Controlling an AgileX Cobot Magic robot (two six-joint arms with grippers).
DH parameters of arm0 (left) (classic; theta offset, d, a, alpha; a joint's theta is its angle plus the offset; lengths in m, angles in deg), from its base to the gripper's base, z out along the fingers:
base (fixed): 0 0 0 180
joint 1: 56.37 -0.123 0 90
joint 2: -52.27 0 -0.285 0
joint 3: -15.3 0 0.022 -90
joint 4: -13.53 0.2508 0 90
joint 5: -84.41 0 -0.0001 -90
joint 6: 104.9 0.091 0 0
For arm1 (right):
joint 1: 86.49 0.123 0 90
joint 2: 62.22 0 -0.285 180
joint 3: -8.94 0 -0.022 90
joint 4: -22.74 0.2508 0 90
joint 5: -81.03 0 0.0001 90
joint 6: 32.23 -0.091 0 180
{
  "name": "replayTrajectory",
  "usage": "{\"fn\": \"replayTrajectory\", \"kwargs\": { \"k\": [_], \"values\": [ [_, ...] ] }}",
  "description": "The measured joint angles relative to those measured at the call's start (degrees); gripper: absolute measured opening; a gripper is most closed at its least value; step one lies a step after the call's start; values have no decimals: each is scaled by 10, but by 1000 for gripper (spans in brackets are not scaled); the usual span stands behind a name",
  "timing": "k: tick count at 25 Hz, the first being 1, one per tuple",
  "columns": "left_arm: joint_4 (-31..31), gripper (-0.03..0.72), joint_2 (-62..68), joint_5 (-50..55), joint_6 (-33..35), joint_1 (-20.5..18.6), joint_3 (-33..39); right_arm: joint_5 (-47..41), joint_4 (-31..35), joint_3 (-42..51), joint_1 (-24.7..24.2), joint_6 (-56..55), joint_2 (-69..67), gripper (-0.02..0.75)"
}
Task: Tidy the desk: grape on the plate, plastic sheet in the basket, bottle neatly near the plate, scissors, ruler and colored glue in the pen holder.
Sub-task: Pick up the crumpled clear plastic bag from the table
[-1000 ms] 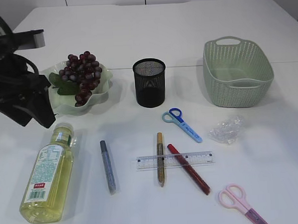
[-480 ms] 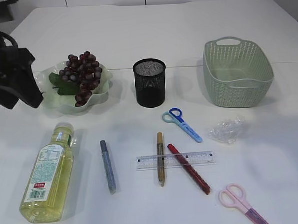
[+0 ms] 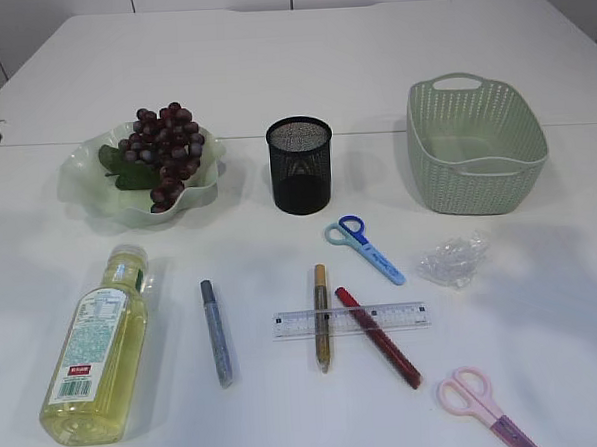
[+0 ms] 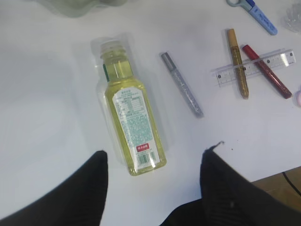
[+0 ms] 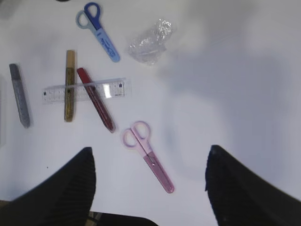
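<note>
A bunch of dark red grapes [image 3: 163,150] w/ a green leaf is seen resting on the pale green wavy-edged plate [image 3: 84,190], upper left of the white table [image 3: 300,63]. A clear plastic bottle of yellow liquid [image 3: 97,346] is laid on its side just in front of the plate, cap end toward it. The black mesh pen holder [image 3: 299,165] is stood upright at centre; the pale green woven basket [image 3: 475,144] is placed to its right. A crumpled clear plastic sheet [image 3: 455,259] is left on the table in front of the basket, beside blue-handled scissors [image 3: 364,248]. A clear ruler [image 3: 350,320] is crossed by a gold glue stick [image 3: 321,316] and a red glue stick [image 3: 379,337]; a silver glue stick [image 3: 216,332] is set apart, nearer the bottle. Pink-handled scissors [image 3: 484,406] are found at the front right.

L gripper [image 4: 153,188]: jaws part open, nothing held, raised above the bottle. R gripper [image 5: 150,188]: jaws spread wide, nothing held, above the pink scissors.
</note>
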Motion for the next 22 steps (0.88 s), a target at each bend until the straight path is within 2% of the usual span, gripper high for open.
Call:
{"fn": "replayTrajectory", "kwargs": {
  "k": [7, 11, 16, 19, 22],
  "values": [
    [8, 456, -89, 6, -14, 0, 51, 119, 23, 102, 0, -8, 65, 565],
    [8, 456, -117, 8, -19, 0, 55, 188, 29, 124, 0, -5, 54, 564],
    [8, 456, -138, 8, -26, 0, 55, 228, 36, 128, 2, 23, 10, 564],
    [8, 457, -147, 9, -27, 0, 55, 254, 36, 128, 25, 37, -21, 564],
    [2, 457, -154, 10, -28, 0, 55, 292, 36, 129, 75, 41, -54, 564]
  ]
}}
